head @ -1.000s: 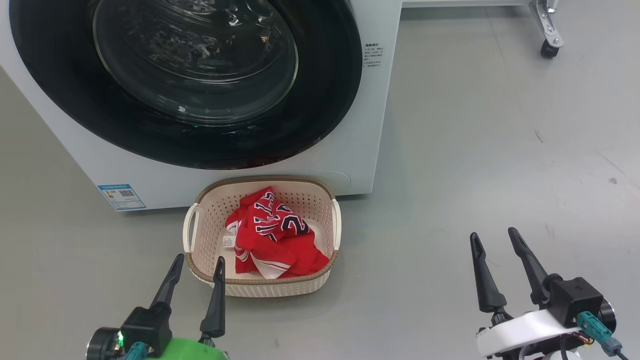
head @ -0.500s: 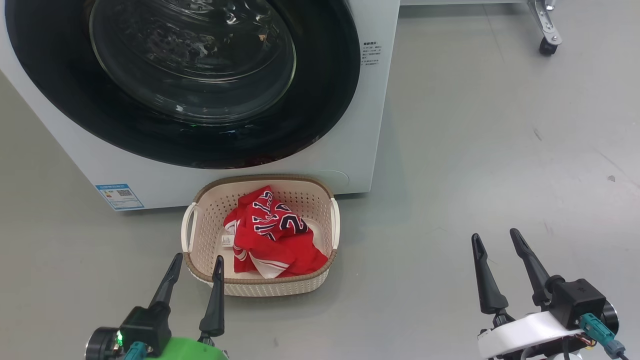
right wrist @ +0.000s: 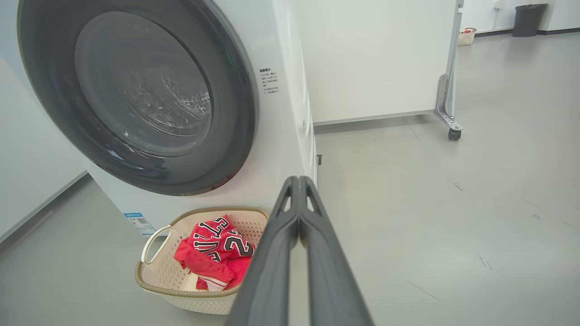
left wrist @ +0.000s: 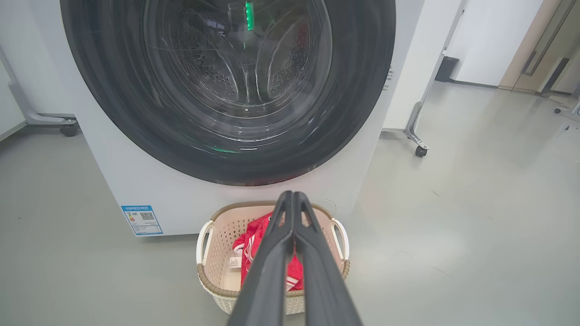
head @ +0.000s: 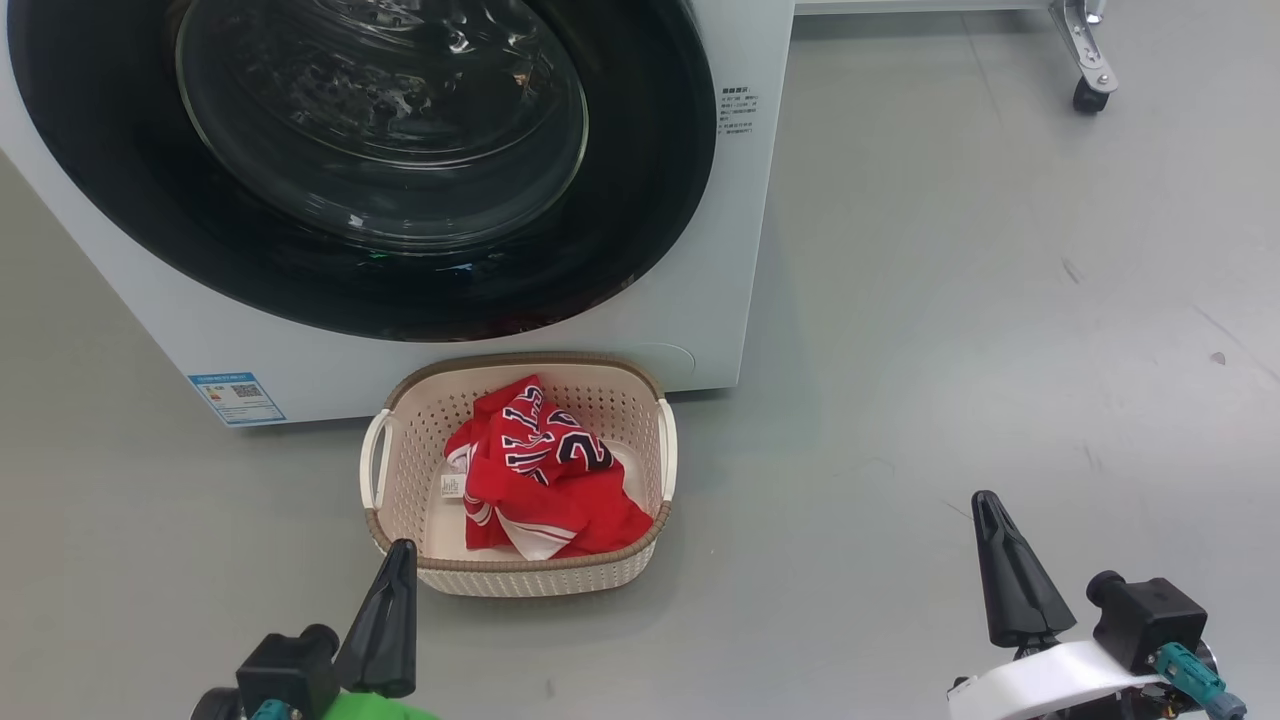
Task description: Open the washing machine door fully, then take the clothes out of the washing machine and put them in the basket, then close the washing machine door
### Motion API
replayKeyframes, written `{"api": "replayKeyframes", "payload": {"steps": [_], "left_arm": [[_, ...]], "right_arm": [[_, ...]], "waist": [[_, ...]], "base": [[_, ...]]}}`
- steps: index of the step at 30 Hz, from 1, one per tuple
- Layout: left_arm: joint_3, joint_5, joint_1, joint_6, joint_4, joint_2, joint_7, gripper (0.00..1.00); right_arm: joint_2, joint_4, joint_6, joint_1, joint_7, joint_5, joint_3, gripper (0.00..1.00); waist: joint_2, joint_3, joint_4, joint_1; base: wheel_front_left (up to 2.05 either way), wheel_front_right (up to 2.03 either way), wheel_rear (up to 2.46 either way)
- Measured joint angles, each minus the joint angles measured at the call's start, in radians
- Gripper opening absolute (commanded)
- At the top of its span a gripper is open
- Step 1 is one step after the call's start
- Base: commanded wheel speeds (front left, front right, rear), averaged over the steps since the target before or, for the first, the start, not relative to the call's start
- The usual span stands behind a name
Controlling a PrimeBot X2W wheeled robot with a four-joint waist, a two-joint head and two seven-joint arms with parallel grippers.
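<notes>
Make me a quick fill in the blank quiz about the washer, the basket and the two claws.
1. The washer has its door ___.
2. The clothes in the basket are ___.
3. The basket stands in ___ of the washer.
4. The left claw and the right claw are both ___, holding nothing.
Missing words: closed; red; front; shut.
</notes>
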Motion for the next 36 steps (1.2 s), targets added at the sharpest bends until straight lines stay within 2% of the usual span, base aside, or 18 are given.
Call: {"api": "replayKeyframes", "payload": {"steps": [36], "left_arm": [[0.11,-0.491,-0.009,-0.062,0.019,0.002,0.105,0.0]], "right_arm": [[-0.001,0.044,0.027,-0.035,0.097,0.509,-0.093,0.0]], "waist": [[0.0,-0.027,-0.014,0.0]], "base": [[0.0,0.0,0.0]]}}
